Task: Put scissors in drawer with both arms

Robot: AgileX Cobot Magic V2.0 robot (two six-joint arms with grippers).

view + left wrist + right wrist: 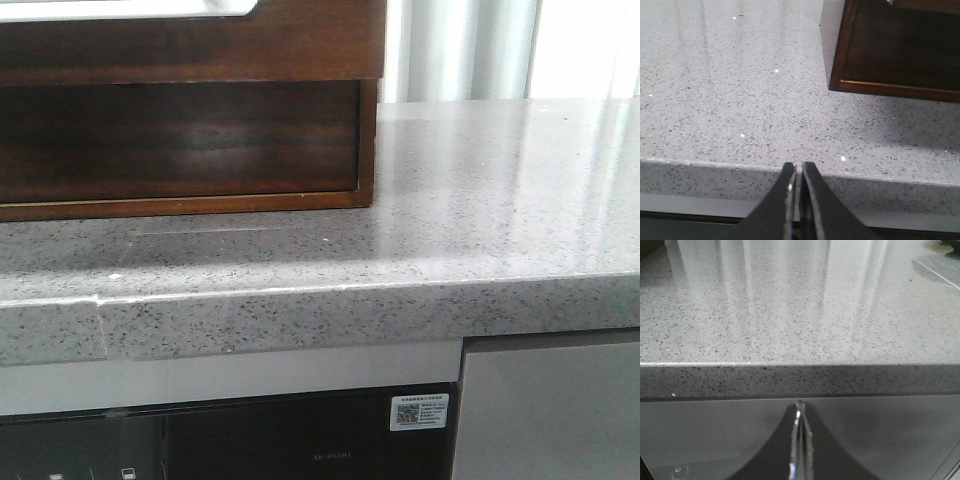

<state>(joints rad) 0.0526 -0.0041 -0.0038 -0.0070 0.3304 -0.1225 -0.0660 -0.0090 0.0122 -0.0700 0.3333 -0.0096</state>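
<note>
The scissors are not in any view. The drawer [200,45] is the dark reddish-brown wooden front with a whitish top, at the upper left of the front view, in a wooden cabinet [366,140] that stands on the counter. The cabinet's lower corner also shows in the left wrist view [890,55]. Neither gripper shows in the front view. My left gripper [799,167] is shut and empty, with its tips at the counter's front edge. My right gripper [800,405] is shut and empty, just below the counter's front edge.
The grey speckled stone counter [480,190] runs across the scene, with its front edge [330,320] facing me. Below it are a dark appliance front with a QR sticker [419,411] and a grey panel [550,410]. A flat grey slab [940,265] lies far off on the counter.
</note>
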